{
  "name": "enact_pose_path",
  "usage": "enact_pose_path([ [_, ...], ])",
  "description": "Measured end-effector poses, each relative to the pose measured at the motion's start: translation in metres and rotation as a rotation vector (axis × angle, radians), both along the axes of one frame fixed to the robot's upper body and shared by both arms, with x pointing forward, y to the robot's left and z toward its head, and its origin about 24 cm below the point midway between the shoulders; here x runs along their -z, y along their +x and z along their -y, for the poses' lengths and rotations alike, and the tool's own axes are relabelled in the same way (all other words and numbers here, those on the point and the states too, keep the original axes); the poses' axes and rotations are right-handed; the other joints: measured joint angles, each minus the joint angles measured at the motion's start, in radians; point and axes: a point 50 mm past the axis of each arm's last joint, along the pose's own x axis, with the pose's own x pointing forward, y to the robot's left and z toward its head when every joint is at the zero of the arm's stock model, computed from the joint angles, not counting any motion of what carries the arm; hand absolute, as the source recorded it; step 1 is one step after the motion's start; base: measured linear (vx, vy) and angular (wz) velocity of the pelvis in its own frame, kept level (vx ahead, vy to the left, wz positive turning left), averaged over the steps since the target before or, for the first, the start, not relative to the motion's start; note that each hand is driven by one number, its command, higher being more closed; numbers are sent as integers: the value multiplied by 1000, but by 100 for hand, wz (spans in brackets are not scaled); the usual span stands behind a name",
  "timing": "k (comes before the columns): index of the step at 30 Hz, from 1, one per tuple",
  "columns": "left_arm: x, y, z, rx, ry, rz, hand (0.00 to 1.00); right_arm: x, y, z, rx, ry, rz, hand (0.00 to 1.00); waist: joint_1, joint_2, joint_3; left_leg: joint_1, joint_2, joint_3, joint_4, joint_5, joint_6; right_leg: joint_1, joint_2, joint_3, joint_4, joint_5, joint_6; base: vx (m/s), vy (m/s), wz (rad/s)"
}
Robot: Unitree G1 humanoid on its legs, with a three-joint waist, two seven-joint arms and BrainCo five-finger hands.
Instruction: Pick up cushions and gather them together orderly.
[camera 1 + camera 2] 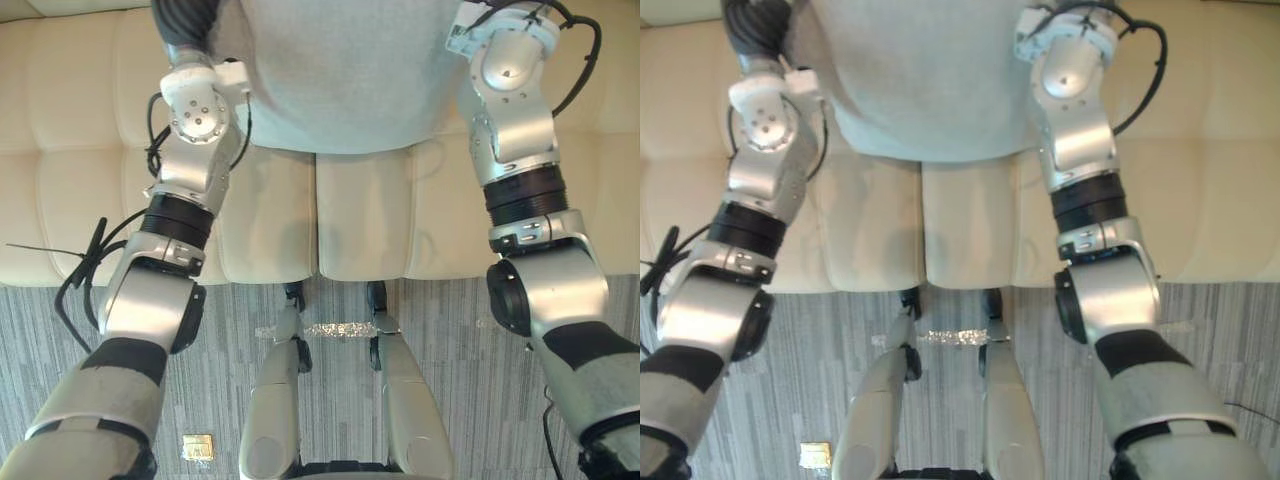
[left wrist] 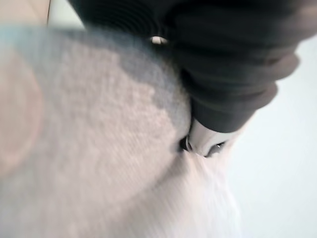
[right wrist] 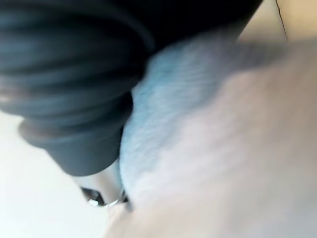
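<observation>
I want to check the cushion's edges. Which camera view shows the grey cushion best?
The left eye view: the grey cushion shows there with its lower edge and most of its width, over the cream sofa. The right eye view shows nearly the same. Both wrist views show its fabric from very close.

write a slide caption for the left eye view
Two silver-grey arms flank a grey cushion in front of a cream sofa, with grey carpet below.
</observation>
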Motion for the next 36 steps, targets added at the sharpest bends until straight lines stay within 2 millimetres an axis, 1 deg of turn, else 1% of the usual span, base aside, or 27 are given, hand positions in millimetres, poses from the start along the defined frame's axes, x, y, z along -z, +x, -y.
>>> enact_pose_path([
  [1, -2, -1, -3, -7, 8, 5, 0, -1, -1, 5, 3, 16, 3, 0, 0, 0, 0, 1, 0, -1, -7, 5, -1, -2, 0, -1, 0, 0, 0, 7, -52, 3],
  [3, -8, -5, -18, -34, -8, 25, 0, -7, -6, 26, 0, 82, 35, 0, 4, 1, 0, 1, -1, -2, -23, 16, -2, -8, 0, -4, 2, 0, 0, 15, -50, 3],
  [4, -9, -6, -23, -42, -25, 29, 0, -7, -7, 32, 5, 102, 40, 0, 5, 1, 0, 1, -1, -2, -23, 16, -2, -8, -1, -4, 3, 0, 0, 28, -57, 2],
  [5, -8, -8, -33, -55, -57, 34, 0, -7, -9, 45, -15, 162, 50, 0, 11, 1, 0, 4, 2, -1, -23, 16, -2, -8, -2, -4, 7, 0, 0, 34, -68, -1],
  [7, -1, -11, -56, -101, -114, 27, 0, -3, -11, 63, -32, 244, 54, 0, 17, 1, 0, 15, 3, 0, -23, 16, -2, -6, -3, -6, 21, -3, 2, 38, -82, -1],
  [9, 18, -17, -86, -155, -179, -9, 0, 14, -12, 89, -11, 280, 25, 0, 21, 1, 0, 42, 3, -2, -23, 16, -3, 20, -7, -19, 28, -12, -4, 28, -76, 6],
  [10, 24, -17, -91, -161, -187, -21, 0, 19, -12, 94, -9, 290, 17, 0, 22, 1, 0, 48, 3, -2, -23, 16, -3, 28, -7, -20, 30, -15, -4, 14, -84, 10],
  [11, 36, -20, -99, -171, -200, -40, 0, 28, -14, 103, -13, 312, 14, 0, 22, 1, 0, 64, 2, -2, -23, 14, -5, 41, -10, -25, 37, -25, -8, 4, -55, 9],
  [12, 43, -22, -101, -174, -201, -48, 0, 31, -16, 106, -14, 315, 17, 0, 22, 1, 0, 70, 2, -2, -24, 12, -8, 49, -11, -29, 37, -30, -9, -9, -80, 9],
  [14, 77, -29, -104, -159, -187, -99, 0, 55, -26, 114, -37, 310, 23, 0, 23, 1, 0, 99, 4, -1, -24, -2, -23, 82, -14, -46, 36, -39, -10, -12, -71, 9],
  [15, 87, -30, -103, -153, -191, -117, 0, 63, -28, 115, -35, 300, 17, 0, 24, 1, 0, 107, 4, -2, -24, -10, -28, 91, -15, -48, 36, -41, -11, 7, -63, 9],
  [17, 144, -39, -96, -126, -231, -234, 0, 99, -41, 116, -45, 271, -10, 0, 28, -1, -1, 149, 4, -2, -24, -28, -25, 135, -17, -53, 34, -51, -13, 29, -59, 6],
  [18, 161, -43, -93, -120, -244, -272, 0, 110, -45, 115, -49, 267, -22, 0, 29, -2, -2, 159, 4, -2, -24, -31, -23, 146, -17, -54, 34, -55, -13, 48, -57, 6],
  [19, 194, -53, -83, -90, -270, -340, 0, 137, -54, 111, -60, 251, -60, 0, 30, -3, -5, 179, 4, -3, -24, -36, -26, 169, -18, -58, 31, -61, -14, 69, -61, 6],
  [20, 230, -66, -70, -63, -285, -437, 0, 169, -63, 108, -58, 253, -130, 0, 35, -4, -8, 202, 4, -3, -24, -43, -26, 194, -18, -60, 28, -67, -13, 75, -63, 6],
  [21, 248, -72, -62, -49, -292, -491, 0, 185, -66, 107, -53, 260, -170, 0, 39, -4, -14, 211, 4, -3, -24, -47, -25, 205, -18, -62, 24, -70, -14, 84, -66, 5],
  [22, 286, -89, -46, -11, -311, -618, 0, 225, -75, 103, -41, 287, -282, 0, 44, -4, -42, 219, 6, -5, -24, -55, -24, 219, -17, -68, 12, -75, -17, 94, -61, 5],
  [23, 310, -102, -34, 21, -320, -705, 0, 253, -84, 100, -31, 303, -369, 0, 48, -5, -55, 230, 7, -6, -24, -60, -24, 236, -16, -71, 2, -76, -18, 129, -67, 5],
  [24, 337, -121, -20, 59, -332, -807, 0, 288, -98, 94, -21, 339, -478, 0, 53, -6, -73, 249, 9, -6, -24, -67, -28, 263, -14, -73, -13, -76, -18, 124, -49, 3],
  [25, 349, -131, -14, 74, -342, -854, 0, 305, -106, 92, -14, 359, -529, 0, 54, -7, -83, 260, 10, -6, -24, -73, -26, 278, -14, -74, -23, -76, -18, 123, -41, 2],
  [27, 394, -170, 3, 122, -349, -1064, 0, 370, -139, 80, 13, 401, -784, 0, 55, -13, -150, 310, 9, -4, -24, -88, -23, 349, -15, -78, -66, -77, -18, 136, -30, 2],
  [28, 405, -180, 4, 126, -345, -1118, 0, 385, -149, 76, 13, 403, -857, 0, 56, -15, -172, 323, 9, -4, -24, -94, -25, 367, -16, -79, -76, -77, -18, 158, -23, -1],
  [30, 435, -214, 7, 132, -320, -1296, 0, 438, -184, 56, -16, 423, -1114, 0, 57, -34, -238, 387, 9, 1, -24, -116, -30, 444, -18, -83, -110, -80, -14, 169, -32, -3],
  [31, 441, -220, 7, 134, -305, -1334, 0, 449, -191, 51, -25, 428, -1169, 0, 57, -39, -253, 399, 9, 2, -24, -120, -32, 458, -18, -85, -115, -81, -14, 118, -34, -1],
  [33, 456, -237, 9, 147, -267, -1440, 0, 481, -218, 34, -63, 458, -1343, 0, 58, -54, -296, 437, 8, 3, -24, -132, -32, 492, -22, -93, -130, -91, -15, 20, -11, 0],
  [35, 465, -247, 9, 147, -247, -1510, 0, 497, -232, 23, -90, 502, -1434, 0, 58, -64, -317, 461, 7, 3, -24, -139, -31, 519, -26, -102, -136, -97, -16, 0, 0, 0],
  [36, 467, -250, 9, 145, -247, -1524, 0, 500, -235, 21, -95, 509, -1449, 0, 58, -66, -322, 465, 6, 4, -24, -140, -31, 523, -27, -102, -137, -98, -14, 25, -9, -5],
])
